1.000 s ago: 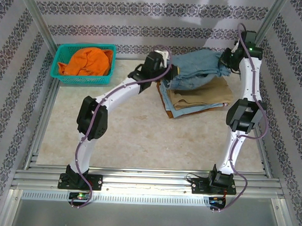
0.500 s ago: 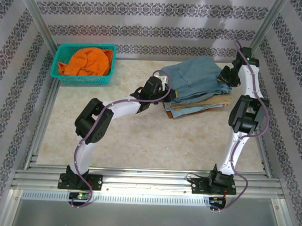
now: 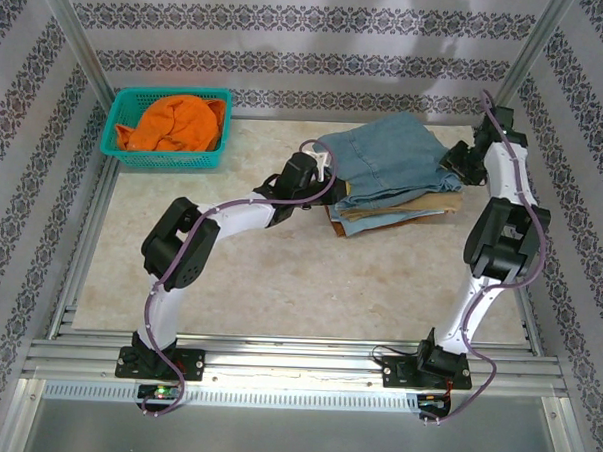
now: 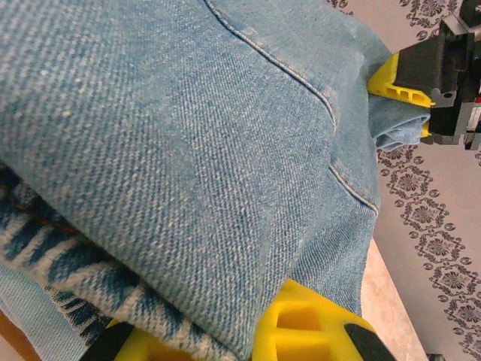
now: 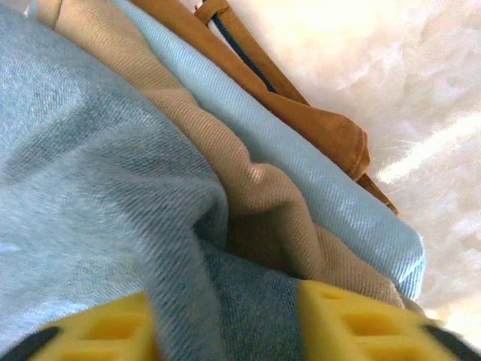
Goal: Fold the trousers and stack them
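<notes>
I logged two arms. The left gripper (image 4: 225, 342) was clamped on the trousers (image 3: 390, 155), one faded pair in coarse twill. The right gripper (image 5: 225, 323) had its yellow fingers apart around a denim fold at the opposite edge. The trousers lay folded atop three flat layers, tan, pale blue and brown, and farther left one teal mesh basket (image 3: 164, 160) held one crumpled orange garment (image 3: 176, 120).

No legible text or labels
</notes>
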Robot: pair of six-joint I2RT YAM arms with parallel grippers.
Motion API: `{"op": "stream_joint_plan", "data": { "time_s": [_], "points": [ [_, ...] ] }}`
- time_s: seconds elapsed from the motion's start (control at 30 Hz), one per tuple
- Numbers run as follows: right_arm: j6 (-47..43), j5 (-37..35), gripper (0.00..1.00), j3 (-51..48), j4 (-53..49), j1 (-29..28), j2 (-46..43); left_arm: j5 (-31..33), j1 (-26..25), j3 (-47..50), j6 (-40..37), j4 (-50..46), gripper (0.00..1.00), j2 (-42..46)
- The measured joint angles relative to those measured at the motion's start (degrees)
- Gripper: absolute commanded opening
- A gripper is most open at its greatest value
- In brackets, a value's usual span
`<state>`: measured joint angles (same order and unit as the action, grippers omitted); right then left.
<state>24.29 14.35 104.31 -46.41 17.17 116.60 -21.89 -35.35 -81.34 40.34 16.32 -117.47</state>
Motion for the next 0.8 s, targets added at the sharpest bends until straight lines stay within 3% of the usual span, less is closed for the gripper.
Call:
{"op": "stream_joint_plan", "data": {
  "time_s": [0.1,0.17,0.27,0.4,0.47,0.6,0.7,0.8],
  "points": [
    [1.0,2.3,0.16,-1.5,1.1,0.7,-1.6,-1.2,0.6,0.0,0.0,0.0,0.0,-0.1],
    [1.3,3.2,0.2,-1.6,1.5,0.7,-2.2,-2.0,1.2,-0.3,-0.2,-0.3,0.0,-0.3],
    [2.1,4.1,0.4,-1.6,2.2,0.8,-3.0,-3.5,2.5,-1.4,-0.5,-0.9,0.0,-1.1],
    [2.4,2.8,0.43,-1.1,2.4,2.0,-3.2,-5.4,4.3,-2.8,-1.1,-2.3,0.03,-2.1],
    [2.9,1.7,0.44,-2.1,2.9,2.8,-3.9,-6.1,4.6,-2.9,-1.5,-2.7,0.12,-2.1],
    [3.1,0.0,0.4,-4.7,3.0,4.1,-5.8,-6.6,4.7,-2.9,-2.6,-3.5,0.63,-2.1],
    [3.5,-1.2,0.4,-6.6,3.6,4.5,-6.6,-6.5,5.6,-2.0,-2.6,-3.4,0.77,-2.1],
    [3.9,-1.5,0.4,-9.0,4.1,4.5,-6.7,-6.6,6.2,0.7,-2.4,-3.1,0.79,-2.0]
  ]
}}
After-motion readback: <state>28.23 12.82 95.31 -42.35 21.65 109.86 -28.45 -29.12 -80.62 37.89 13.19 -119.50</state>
